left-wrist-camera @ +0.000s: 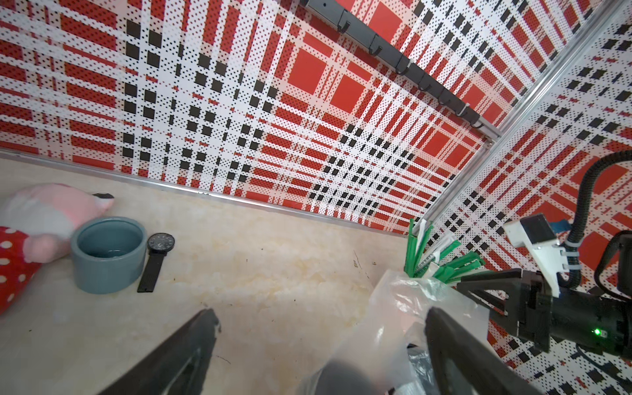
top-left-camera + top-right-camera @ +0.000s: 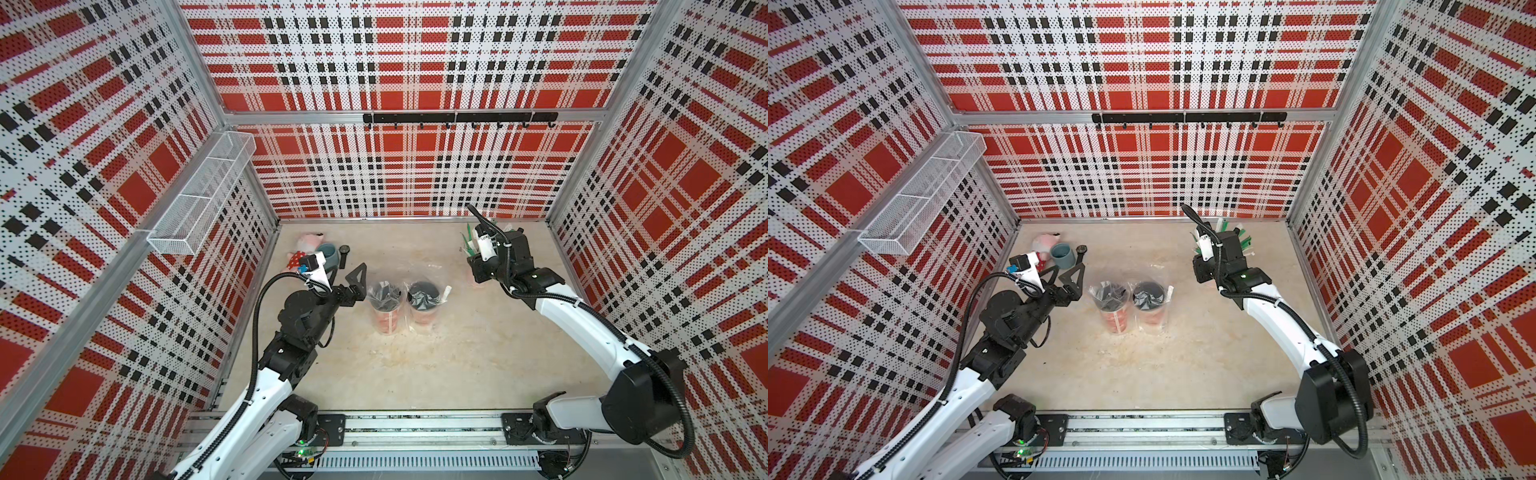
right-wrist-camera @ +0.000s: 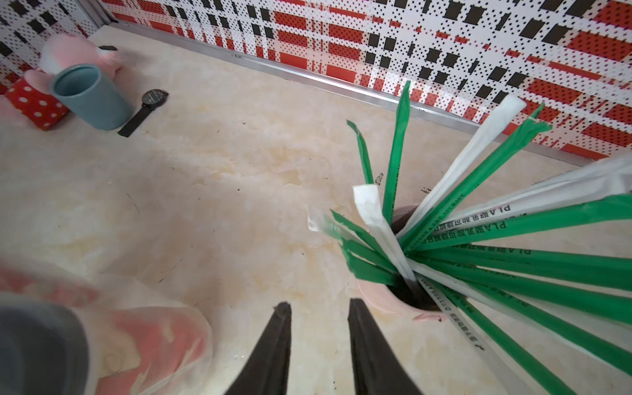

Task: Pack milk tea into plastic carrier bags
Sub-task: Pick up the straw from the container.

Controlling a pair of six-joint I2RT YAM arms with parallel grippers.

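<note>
Two red milk tea cups with black lids stand side by side mid-table in both top views, the left cup [image 2: 386, 316] [image 2: 1113, 318] and the right cup [image 2: 424, 309] [image 2: 1150, 311]. A clear plastic carrier bag wraps each one, left bag [image 2: 384, 286] and right bag [image 2: 432, 286]. My left gripper [image 2: 1068, 269] [image 1: 319, 314] is open just left of the left cup. Bag film [image 1: 393, 307] shows beside one finger, not pinched. My right gripper [image 3: 319, 304] hovers by the pink straw cup [image 3: 386, 297], jaws apart with nothing between them. A bagged cup [image 3: 143, 328] lies at that view's edge.
Green and white wrapped straws [image 3: 478, 239] [image 2: 471, 245] fan out of the pink cup at back right. A grey-blue mug [image 2: 328, 253], a black watch [image 2: 344, 253] and a pink plush toy [image 2: 307, 247] sit at back left. A wire basket [image 2: 203, 195] and a hook rail [image 2: 457, 117] hang on the walls.
</note>
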